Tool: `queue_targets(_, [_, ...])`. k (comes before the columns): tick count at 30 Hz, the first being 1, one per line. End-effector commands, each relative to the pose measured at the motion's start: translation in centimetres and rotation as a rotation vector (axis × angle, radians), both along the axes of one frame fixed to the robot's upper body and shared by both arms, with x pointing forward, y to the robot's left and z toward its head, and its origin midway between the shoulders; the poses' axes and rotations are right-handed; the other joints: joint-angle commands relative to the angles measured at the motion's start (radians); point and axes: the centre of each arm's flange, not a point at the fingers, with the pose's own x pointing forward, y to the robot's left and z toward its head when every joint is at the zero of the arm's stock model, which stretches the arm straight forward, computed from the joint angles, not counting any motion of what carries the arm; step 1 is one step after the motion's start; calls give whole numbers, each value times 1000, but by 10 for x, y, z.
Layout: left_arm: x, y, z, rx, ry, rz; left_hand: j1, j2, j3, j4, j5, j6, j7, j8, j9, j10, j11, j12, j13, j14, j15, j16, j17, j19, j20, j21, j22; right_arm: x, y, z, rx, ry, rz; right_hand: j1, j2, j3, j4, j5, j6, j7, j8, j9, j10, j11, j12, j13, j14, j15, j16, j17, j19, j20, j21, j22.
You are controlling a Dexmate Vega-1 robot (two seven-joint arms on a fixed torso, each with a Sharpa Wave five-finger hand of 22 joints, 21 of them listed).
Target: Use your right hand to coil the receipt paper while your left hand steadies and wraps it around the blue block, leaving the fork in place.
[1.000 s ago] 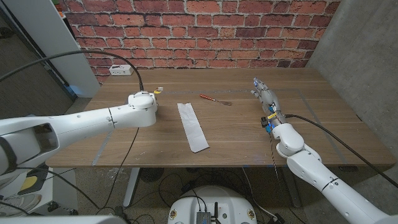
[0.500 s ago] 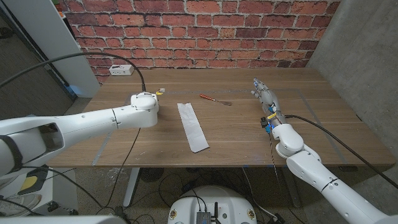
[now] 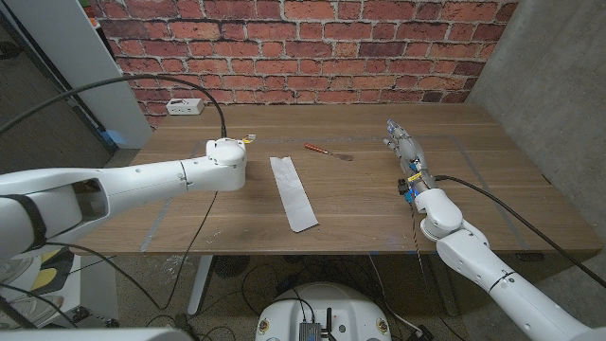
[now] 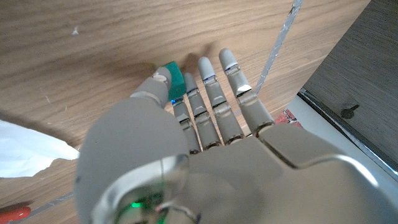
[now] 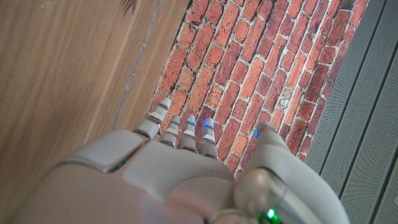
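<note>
Glossy white shells on both arms, rounded and tube-like, swelling into ball-shaped joints. Black cable arching off the left arm (image 3: 142, 180) near its domed wrist cap; dark open recess in the shell further back. Another black cable trailing from the right arm (image 3: 473, 251), beside its round white joint. Right hand (image 3: 405, 152) slim, pale grey, with small blue and yellow fittings at the wrist. Left hand (image 4: 205, 124) matte grey, segmented fingers (image 4: 231, 81) with lighter rounded tips. Green indicator light glowing on each wrist housing; blue glints on the right hand's fingertips (image 5: 186, 127).

Even, soft indoor light; wrist views blur close up.
</note>
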Motion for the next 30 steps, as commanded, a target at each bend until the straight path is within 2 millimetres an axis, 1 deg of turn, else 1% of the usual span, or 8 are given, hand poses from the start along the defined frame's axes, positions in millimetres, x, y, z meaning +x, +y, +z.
queue_targets(1, [5,-1,-4,13,-46,18,98,48,31,-12,11,119,29,42,18,101,-10,54,41,99,-128,49,37,37,-26,41,11,1,-1,0,-1,2,-4,-7,-2,1,-2,0,8,1,-3,4,5,0,-1,2,8,1,3,3,10,-2,6,4])
queue_targets(2, [4,-1,-4,19,-64,21,119,49,35,-13,11,131,36,46,25,127,-22,71,53,112,-132,53,47,46,-32,52,12,2,-1,0,0,2,-4,-8,-2,1,-2,0,8,1,-3,4,6,1,-1,2,8,1,3,3,10,-2,6,4])
queue_targets(3, [3,-1,-4,23,-80,21,125,52,36,-11,11,135,37,48,28,135,-24,79,58,128,-131,59,52,50,-35,57,13,2,-1,0,1,1,-4,-8,-2,1,-2,0,9,1,-3,4,5,0,-2,2,8,1,3,3,10,-2,6,4])
queue_targets(6, [0,-1,-2,31,-135,13,137,55,36,-6,9,143,39,53,36,141,-23,92,73,147,-135,66,66,57,-41,68,15,2,-1,0,0,0,-5,-8,-2,2,-2,0,8,2,-4,4,5,0,-2,2,8,1,3,3,10,-2,6,4])
queue_targets(11, [-10,-3,1,46,-238,-15,146,56,35,-2,6,150,37,58,43,143,-29,104,87,154,-137,66,77,61,-45,79,16,2,0,0,0,-3,-6,-8,-2,2,-2,0,9,2,-4,4,6,1,-2,2,8,1,2,3,10,-1,6,4])
queue_targets(14, [-16,-6,4,48,-285,-39,151,55,35,-1,6,156,36,61,47,145,-27,111,95,159,-140,65,82,63,-48,84,17,2,0,0,3,-6,-8,-9,-2,2,-3,0,9,2,-4,4,6,0,-2,2,7,1,2,3,10,-2,6,4])
queue_targets(23, [-29,-16,13,51,-315,-99,157,53,36,5,5,172,40,72,57,147,-31,128,117,169,-139,55,94,62,-52,98,18,-4,1,-3,6,-7,-22,-9,-2,2,-3,-1,9,2,-4,4,5,-1,-3,2,8,1,2,2,11,-2,5,4])
queue_targets(30, [-33,-22,14,45,-303,-145,159,52,36,7,6,174,40,75,62,144,-30,135,128,170,-139,47,98,56,-55,104,19,-9,1,-6,5,-1,-29,-9,-2,2,-4,-1,9,1,-5,4,6,1,-3,2,8,1,1,2,10,-1,5,4])
